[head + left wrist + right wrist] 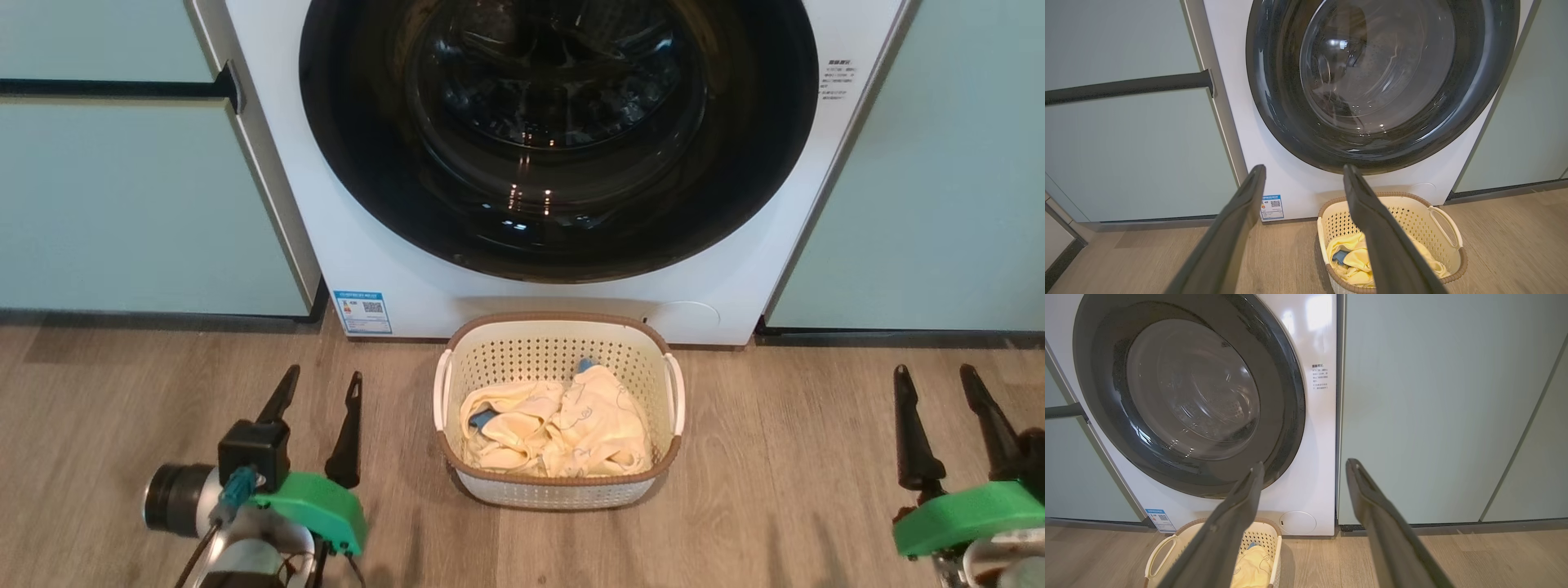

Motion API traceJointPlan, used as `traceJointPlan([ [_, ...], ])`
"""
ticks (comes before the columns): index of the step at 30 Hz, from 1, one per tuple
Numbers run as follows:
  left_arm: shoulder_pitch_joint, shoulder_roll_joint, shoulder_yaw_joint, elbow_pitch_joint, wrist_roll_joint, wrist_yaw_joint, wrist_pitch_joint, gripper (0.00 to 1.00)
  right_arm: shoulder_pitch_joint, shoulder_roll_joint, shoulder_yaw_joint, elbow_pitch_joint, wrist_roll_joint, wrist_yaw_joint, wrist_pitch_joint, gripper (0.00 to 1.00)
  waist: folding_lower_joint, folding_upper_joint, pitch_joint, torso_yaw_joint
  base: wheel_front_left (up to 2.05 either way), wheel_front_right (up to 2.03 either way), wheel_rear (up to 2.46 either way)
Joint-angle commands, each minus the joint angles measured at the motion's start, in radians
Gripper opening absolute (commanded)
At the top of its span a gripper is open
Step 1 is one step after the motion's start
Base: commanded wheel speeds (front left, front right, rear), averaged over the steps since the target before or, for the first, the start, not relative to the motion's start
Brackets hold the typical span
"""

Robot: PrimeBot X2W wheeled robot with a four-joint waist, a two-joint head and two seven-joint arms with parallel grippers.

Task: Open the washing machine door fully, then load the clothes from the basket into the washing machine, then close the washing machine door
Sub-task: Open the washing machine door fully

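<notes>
The white washing machine [277, 131] stands ahead, its round glossy black door [359, 188] shut flat against the front. On the floor right before it sits the cream basket [560, 343] with the pale yellow clothes [563, 433] bundled inside, a small blue piece among them. My left gripper [320, 388] hovers open to the basket's left, nothing between its fingers. Off to the basket's right, my right gripper [937, 384] is open and empty too. In the left wrist view, the door [1274, 102] and the basket [1412, 208] lie beyond the open gripper [1303, 171]. The right wrist view shows the door [1290, 400] past the open gripper [1304, 467].
Pale teal cabinets [122, 196] flank the machine on both sides, the left one with a dark bar handle [114, 87]. A blue label [362, 311] and a round panel [690, 314] sit low on the machine's front. Wooden floor [784, 457] spreads around the basket.
</notes>
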Motion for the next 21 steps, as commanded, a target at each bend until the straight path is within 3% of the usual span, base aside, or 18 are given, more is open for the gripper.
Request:
traceJointPlan([
  [1,-0.059,0.026,0.029,-0.025,-0.004,0.004,-0.010,1.00,-0.055,-0.003,0.018,-0.031,0.005,-0.003,-0.010,1.00,0.0000,-0.0001,0.001,0.000,0.69,0.69,-1.39],
  [21,-0.069,0.032,0.023,-0.021,-0.012,0.008,-0.010,1.00,-0.058,-0.003,0.011,-0.036,0.014,-0.003,-0.010,1.00,0.0000,-0.0001,0.011,-0.008,1.15,1.15,-2.31],
])
